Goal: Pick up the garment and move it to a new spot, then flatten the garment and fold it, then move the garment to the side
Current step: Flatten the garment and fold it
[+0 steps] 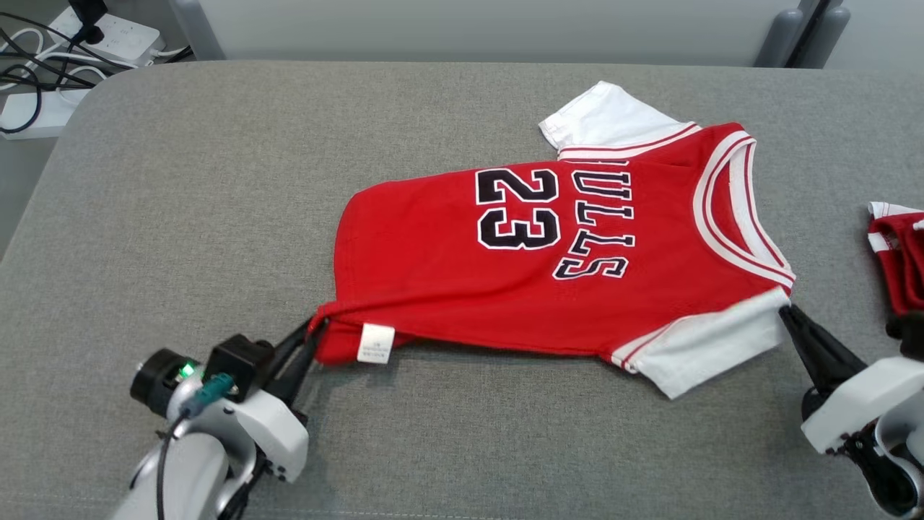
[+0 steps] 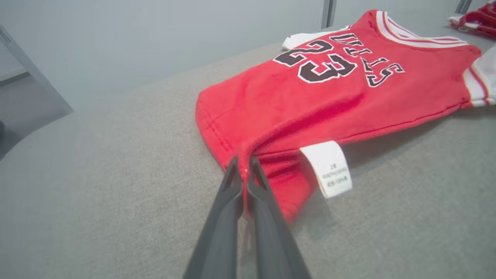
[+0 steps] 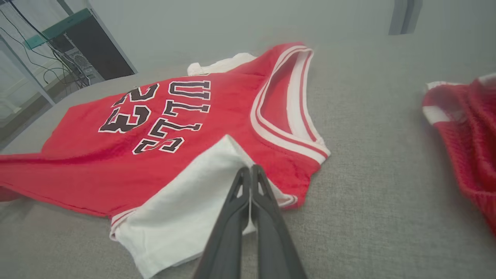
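while the left claw [image 1: 312,331] is pinched fully closed on the hem corner of the red number 23 jersey [image 1: 447,267], and the right claw [image 1: 785,312] is closed on its white sleeve [image 1: 715,347], the jersey lies stretched between both claws on the grey padded table [image 1: 216,180]. risk: each hold takes little cloth, so uneven pulling may slip a corner free or drag fabric onto the second red garment [image 1: 899,260] just beyond the right claw.

Your left end effector [image 1: 314,326] has two long, dark, tapering fingers [image 2: 224,217] on a glossy white wrist shell [image 1: 271,430]. Beside that shell you'll see a black cylindrical module [image 1: 150,381] with a green light [image 1: 187,370], a teal connector [image 1: 217,386] and a thin black cable [image 1: 163,451]. Your right end effector [image 1: 785,312] has the same dark fingers and a white housing [image 1: 863,397].
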Tool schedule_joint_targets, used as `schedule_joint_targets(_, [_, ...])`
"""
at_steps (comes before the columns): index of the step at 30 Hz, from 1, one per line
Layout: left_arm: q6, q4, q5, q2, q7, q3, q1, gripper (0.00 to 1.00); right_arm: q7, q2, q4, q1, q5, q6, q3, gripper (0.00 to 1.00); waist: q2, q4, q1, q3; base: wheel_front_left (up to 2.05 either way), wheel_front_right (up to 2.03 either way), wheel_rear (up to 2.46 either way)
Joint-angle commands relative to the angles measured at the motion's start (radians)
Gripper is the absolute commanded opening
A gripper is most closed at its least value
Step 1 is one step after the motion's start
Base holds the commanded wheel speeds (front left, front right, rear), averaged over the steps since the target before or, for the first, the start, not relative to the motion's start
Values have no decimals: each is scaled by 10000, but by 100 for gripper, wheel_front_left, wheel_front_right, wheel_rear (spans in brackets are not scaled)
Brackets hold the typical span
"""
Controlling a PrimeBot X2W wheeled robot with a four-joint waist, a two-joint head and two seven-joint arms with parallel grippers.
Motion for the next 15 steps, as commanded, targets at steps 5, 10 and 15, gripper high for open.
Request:
schedule_joint_targets(5, [-53,-577,-629,965,-13,546,-1527,0,-147,-107,-569,-947,6,0,-129,0,-1,-21,0,17,0,0,0])
schedule_joint_targets(10, [-53,-900,-1731,1478,541,331,-3011,0,-126,259,-877,-2352,400,0,88,0,-1,-74,0,159,0,0,0])
schedule_joint_targets(15, [-53,-854,-3388,1886,1599,-107,-4391,0,-102,642,-863,-3969,634,0,264,0,-1,-216,0,375,0,0,0])
